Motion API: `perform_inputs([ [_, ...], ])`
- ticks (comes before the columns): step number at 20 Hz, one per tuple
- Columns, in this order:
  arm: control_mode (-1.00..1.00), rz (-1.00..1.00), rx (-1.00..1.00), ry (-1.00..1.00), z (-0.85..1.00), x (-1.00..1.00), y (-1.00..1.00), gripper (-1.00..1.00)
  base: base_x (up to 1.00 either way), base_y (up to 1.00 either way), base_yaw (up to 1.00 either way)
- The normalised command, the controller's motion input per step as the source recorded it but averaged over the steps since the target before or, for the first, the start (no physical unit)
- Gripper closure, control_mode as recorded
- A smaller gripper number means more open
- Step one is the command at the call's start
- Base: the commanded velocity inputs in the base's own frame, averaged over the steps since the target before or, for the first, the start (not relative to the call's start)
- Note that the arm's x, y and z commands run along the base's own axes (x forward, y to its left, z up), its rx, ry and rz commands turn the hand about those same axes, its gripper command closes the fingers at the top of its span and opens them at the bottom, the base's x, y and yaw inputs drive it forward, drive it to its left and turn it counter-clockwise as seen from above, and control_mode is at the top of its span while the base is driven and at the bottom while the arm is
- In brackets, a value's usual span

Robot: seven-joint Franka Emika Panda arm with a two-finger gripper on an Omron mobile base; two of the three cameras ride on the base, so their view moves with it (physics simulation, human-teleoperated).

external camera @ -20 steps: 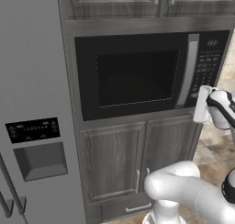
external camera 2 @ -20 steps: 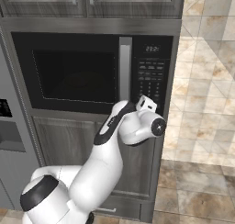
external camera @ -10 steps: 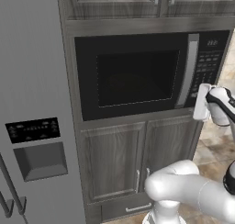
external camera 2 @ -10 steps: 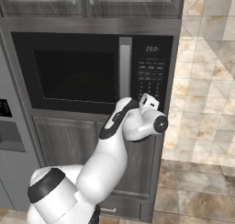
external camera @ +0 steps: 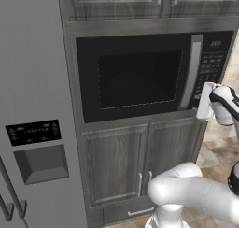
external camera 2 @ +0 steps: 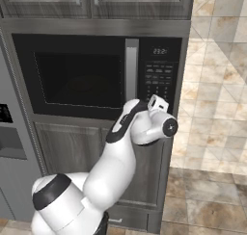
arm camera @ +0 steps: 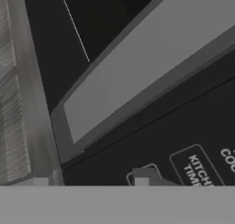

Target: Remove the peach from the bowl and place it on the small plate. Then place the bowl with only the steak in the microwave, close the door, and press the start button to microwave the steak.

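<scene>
The black microwave (external camera: 140, 77) is built into dark wood cabinetry, and its door (external camera 2: 77, 77) is shut, with the long silver-grey handle (external camera: 189, 73) (external camera 2: 131, 70) upright beside the keypad panel (external camera: 212, 63) (external camera 2: 158, 77). My gripper (external camera: 205, 101) (external camera 2: 157, 103) is held right against the lower part of that panel. In the hand view, the handle (arm camera: 151, 67) and panel (arm camera: 183, 145) are very close, with button lettering at the lower right. The jaws are not clear in any view. The peach, bowl, small plate and steak are out of view.
A grey fridge (external camera: 32, 105) with a dispenser (external camera: 39, 161) stands left of the microwave. Wood cabinet doors (external camera: 140, 161) lie below it and more above. Tiled wall and floor (external camera 2: 212, 133) open up to the right.
The hand has crept a little up and in toward the lower keypad. The microwave and its door have not moved.
</scene>
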Motion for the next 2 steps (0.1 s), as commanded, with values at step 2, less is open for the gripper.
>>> perform_inputs([
  [2, -1.0, 0.0, 0.0, 0.0, -0.21, 0.25, 0.0, -1.0, 0.0, 0.0, 0.0],
])
